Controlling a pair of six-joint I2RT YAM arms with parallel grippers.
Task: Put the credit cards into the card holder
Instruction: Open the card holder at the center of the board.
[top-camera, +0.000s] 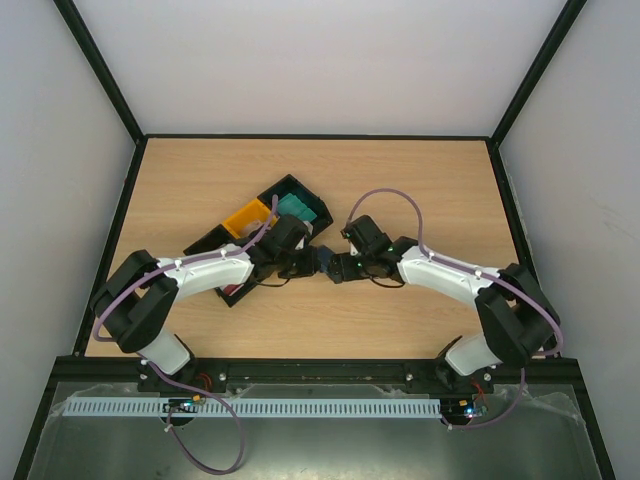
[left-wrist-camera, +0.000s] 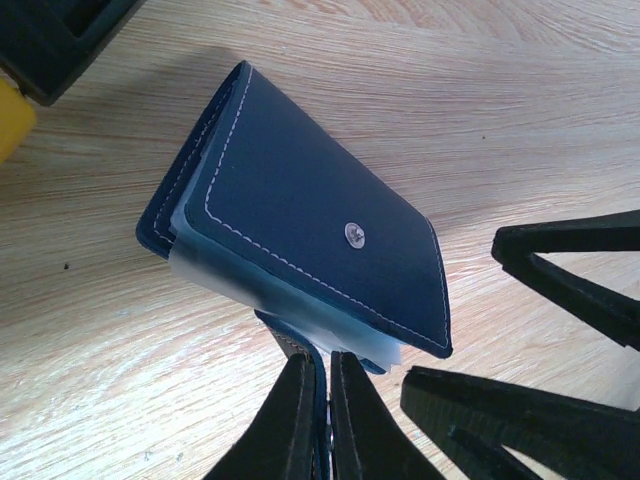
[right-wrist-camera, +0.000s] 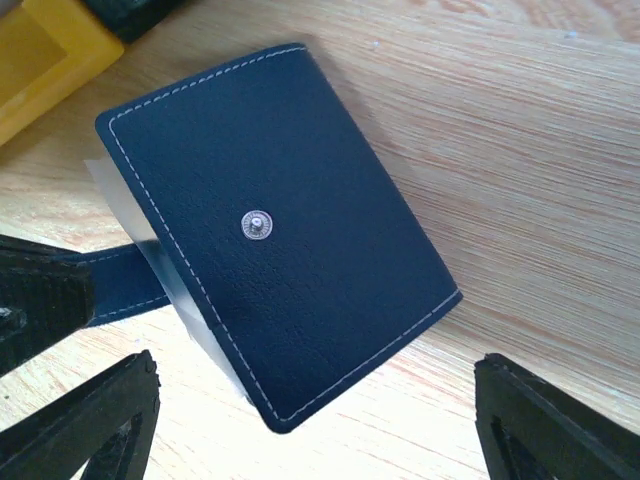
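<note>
Gripping a dark blue strap (right-wrist-camera: 125, 285) that comes off the card holder (left-wrist-camera: 310, 220), the left pincer (left-wrist-camera: 322, 385) has its two black fingers pressed together on it, with nothing but the strap between them. The holder sits just beyond those fingertips, folded shut over the wooden table (left-wrist-camera: 520, 120). Its stitched navy cover and small silver snap stud (left-wrist-camera: 354, 234) face the camera. Its long axis slants from the far left of the pincer to the near right. Whether its far end touches the wood cannot be told.

Both wrist views show the holder's layered edge. Pale, clear sleeves (left-wrist-camera: 205, 262) stick out from under the cover on the pincer's left side.

The right wrist view shows the cover almost flat on. Here the right pincer (right-wrist-camera: 320, 430) stands wide apart, one finger to each side, touching nothing. The holder's nearest corner points down into the gap between them, and its long axis again runs from far left to near right. This view alone shows the strap leading off to the left. A yellow tray (right-wrist-camera: 40, 60) lies beyond, to the far left.

From above, both pincers meet tip to tip at the table's middle, with the holder only a dark sliver between them. A black tray (top-camera: 318, 208) lies just beyond the left pincer.
</note>
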